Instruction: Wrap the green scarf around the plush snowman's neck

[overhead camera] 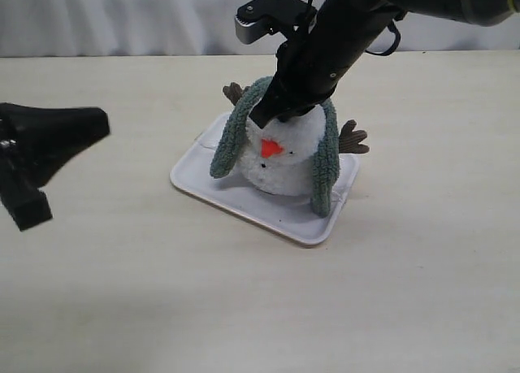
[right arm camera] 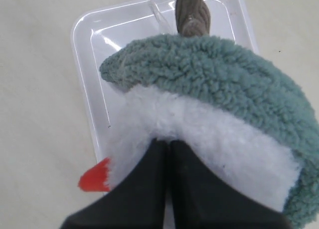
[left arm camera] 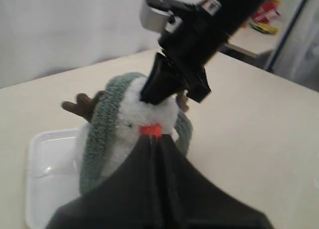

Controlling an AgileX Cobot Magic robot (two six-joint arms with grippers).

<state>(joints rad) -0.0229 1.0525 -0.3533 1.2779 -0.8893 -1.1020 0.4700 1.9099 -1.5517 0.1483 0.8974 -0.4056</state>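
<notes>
Tray [overhead camera: 203, 175] lies on table [overhead camera: 406, 292], mid-scene. Snowman [overhead camera: 288, 158] stands on tray. Scarf [overhead camera: 230, 141] lies over the snowman's head, one end hanging down each side of the body. Right gripper [overhead camera: 266, 117] touches the top of the head, before the scarf. Left gripper [overhead camera: 97, 127] sits well apart, left of tray.

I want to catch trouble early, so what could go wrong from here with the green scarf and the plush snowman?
1. The fuzzy grey-green knitted scarf only drapes over the back of the fluffy white plush snowman, with both ends hanging uncrossed, so it may slide off.
2. The right gripper, jaws shut, presses into the snowman's top. Lifting could snag fluff and tip it on the flat white plastic tray.
</notes>
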